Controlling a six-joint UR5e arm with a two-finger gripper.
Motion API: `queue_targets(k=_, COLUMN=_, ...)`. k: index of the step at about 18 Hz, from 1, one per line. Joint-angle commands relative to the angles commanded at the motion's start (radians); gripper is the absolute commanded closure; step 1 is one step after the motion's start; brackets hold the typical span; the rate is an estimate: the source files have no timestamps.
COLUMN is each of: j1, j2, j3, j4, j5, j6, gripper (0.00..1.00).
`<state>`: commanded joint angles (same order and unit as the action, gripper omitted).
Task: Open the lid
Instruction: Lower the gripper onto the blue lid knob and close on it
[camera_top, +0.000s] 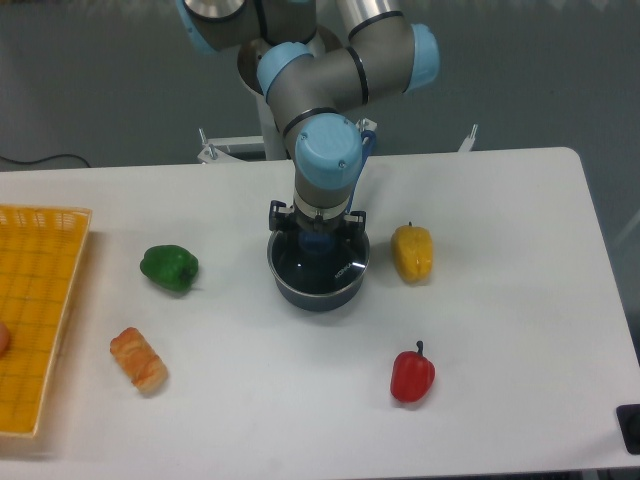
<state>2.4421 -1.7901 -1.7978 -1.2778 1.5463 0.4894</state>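
The lid (322, 268), a glass disc with a thin metal rim, lies flat on the dark blue saucepan (318, 292) at the table's middle. Its blue knob (318, 241) shows just below the arm's wrist. My gripper (318, 238) hangs straight down over the knob, with its black fingers (278, 216) spread to either side. It looks open, and the fingertips stand on both sides of the knob without visibly pressing it. The saucepan's handle is partly hidden behind the arm.
A yellow pepper (412, 252) sits just right of the saucepan, a green pepper (168, 267) to its left, and a red pepper (412, 374) in front at the right. A bread roll (138, 359) lies at front left. A yellow basket (40, 300) fills the left edge.
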Motion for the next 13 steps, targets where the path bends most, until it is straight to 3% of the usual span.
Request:
queue_targets(k=4, j1=0.000, j2=-0.002, j3=0.000, j4=0.000, j5=0.000, j6=0.000, gripper=0.31)
queue_targets(k=7, j1=-0.002, j2=-0.006, j3=0.003, j4=0.000, j5=0.002, j6=-0.002, gripper=0.44)
queue_targets(k=13, j1=-0.003, j2=-0.008, j3=0.009, j4=-0.002, j5=0.002, j6=0.000, gripper=0.49)
